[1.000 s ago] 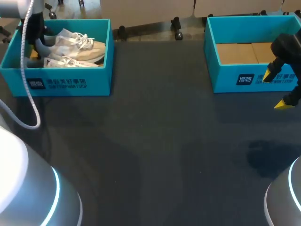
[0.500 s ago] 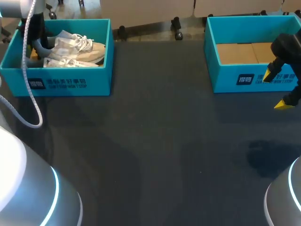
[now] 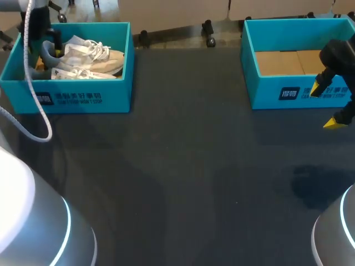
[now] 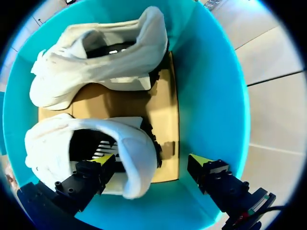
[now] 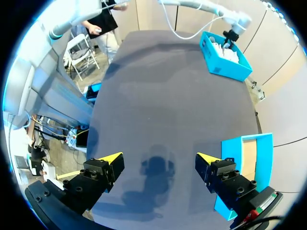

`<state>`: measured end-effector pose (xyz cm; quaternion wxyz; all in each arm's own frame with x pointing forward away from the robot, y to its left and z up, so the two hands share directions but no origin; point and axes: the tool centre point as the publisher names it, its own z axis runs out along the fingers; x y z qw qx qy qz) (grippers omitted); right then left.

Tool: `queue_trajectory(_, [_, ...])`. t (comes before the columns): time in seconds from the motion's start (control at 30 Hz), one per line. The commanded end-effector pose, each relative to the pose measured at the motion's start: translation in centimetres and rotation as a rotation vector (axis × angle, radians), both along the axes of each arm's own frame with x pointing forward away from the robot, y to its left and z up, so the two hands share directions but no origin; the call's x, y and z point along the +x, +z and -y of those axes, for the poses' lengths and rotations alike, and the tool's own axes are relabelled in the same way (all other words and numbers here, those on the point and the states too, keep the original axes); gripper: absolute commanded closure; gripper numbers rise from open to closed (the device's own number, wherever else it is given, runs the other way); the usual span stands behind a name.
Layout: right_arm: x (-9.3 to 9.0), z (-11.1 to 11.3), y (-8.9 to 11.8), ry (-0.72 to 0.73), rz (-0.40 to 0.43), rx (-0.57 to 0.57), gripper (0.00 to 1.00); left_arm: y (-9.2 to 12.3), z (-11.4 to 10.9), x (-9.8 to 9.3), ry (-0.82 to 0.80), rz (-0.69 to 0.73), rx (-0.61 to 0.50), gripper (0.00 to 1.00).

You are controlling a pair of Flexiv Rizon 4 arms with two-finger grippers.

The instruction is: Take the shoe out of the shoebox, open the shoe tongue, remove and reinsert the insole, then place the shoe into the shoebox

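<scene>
Two white shoes lie side by side in the teal shoebox (image 3: 77, 97) at the table's far left. My left gripper (image 3: 47, 55) hangs inside that box at its left end. In the left wrist view the gripper (image 4: 151, 160) is open and straddles the heel of the nearer shoe (image 4: 129, 148): one finger is in the shoe's mouth, the other outside, clear of the heel. The second shoe (image 4: 96, 72) lies ahead of the fingers. My right gripper (image 3: 328, 105) hovers open and empty at the table's right edge.
A second teal box (image 3: 288, 94), with a bare cardboard floor, stands at the far right, just behind my right gripper. A white cable (image 3: 33, 111) hangs from the left arm in front of the shoebox. The dark table (image 3: 188, 166) stretches between the boxes.
My left gripper's fingers have spread wide apart around the shoe's heel, letting it go, and the arm has shifted slightly. The right arm has not moved.
</scene>
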<state>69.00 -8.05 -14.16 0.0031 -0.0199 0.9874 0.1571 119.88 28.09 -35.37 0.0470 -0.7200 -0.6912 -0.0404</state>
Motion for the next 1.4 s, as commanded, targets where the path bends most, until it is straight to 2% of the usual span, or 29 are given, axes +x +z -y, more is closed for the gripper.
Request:
queue_trajectory(0.03, [0.1,0.0,-0.1,0.000,-0.002,-0.002,0.00,2.6,-0.4,-0.2,-0.013,-0.004,-0.026,0.00])
queue_trajectory(0.33, [0.1,0.0,-0.1,0.000,-0.002,-0.002,0.00,6.2,-0.7,-1.5,-0.036,0.021,-0.076,0.00])
queue_trajectory(0.57, [0.1,0.0,-0.1,0.000,-0.002,-0.002,0.00,8.0,-0.4,-3.2,-0.062,0.039,-0.091,0.00])
queue_trajectory(1.4, [0.1,0.0,-0.1,0.000,-0.002,-0.002,0.00,8.1,-0.4,-3.6,-0.064,0.041,-0.093,0.00])
